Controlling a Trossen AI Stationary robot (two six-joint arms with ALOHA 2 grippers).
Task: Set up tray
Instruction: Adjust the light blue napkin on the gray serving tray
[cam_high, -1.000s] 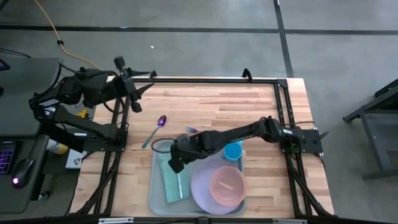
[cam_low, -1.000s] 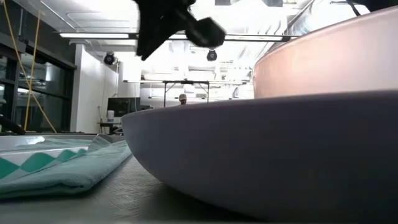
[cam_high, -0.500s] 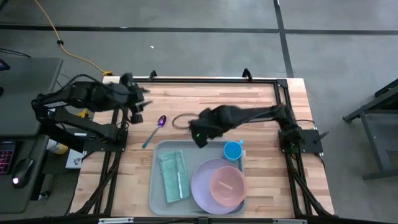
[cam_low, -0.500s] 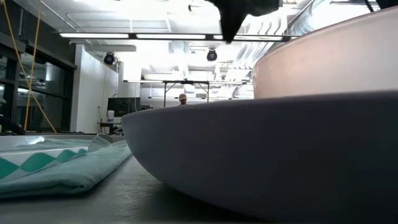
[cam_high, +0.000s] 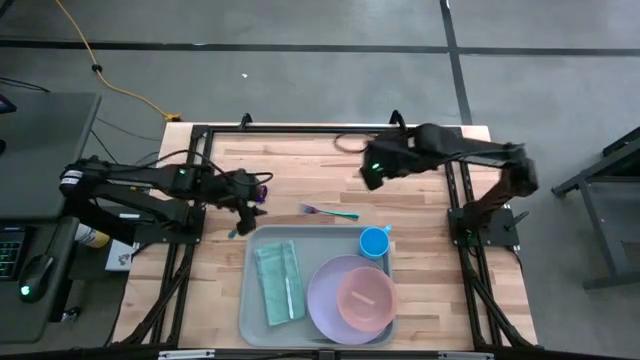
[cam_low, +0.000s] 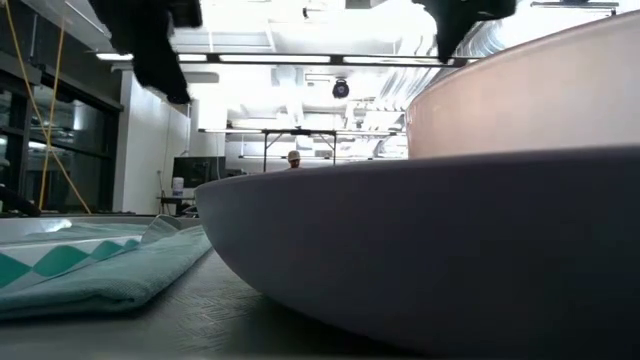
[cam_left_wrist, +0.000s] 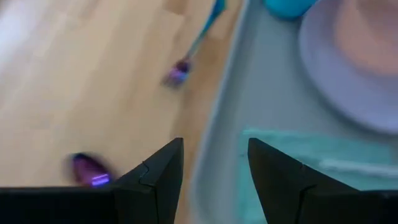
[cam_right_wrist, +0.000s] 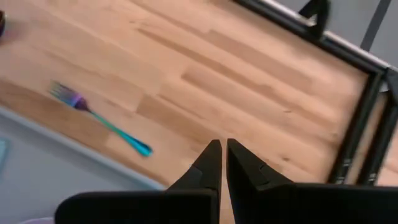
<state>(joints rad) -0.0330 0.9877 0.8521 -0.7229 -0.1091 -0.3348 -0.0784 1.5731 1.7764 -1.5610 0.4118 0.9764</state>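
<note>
The right hand has pulled away from the tray to the counter's far edge, fingers pinched together on nothing. The left hand has swung in over the purple spoon, fingers spread apart, probably to pick it up. The tray sits at the near edge with a folded teal cloth, a lilac plate under a pink bowl, and a blue cup. A fork lies on the wood just beyond the tray's rim, likely waiting to be laid beside the cloth.
</note>
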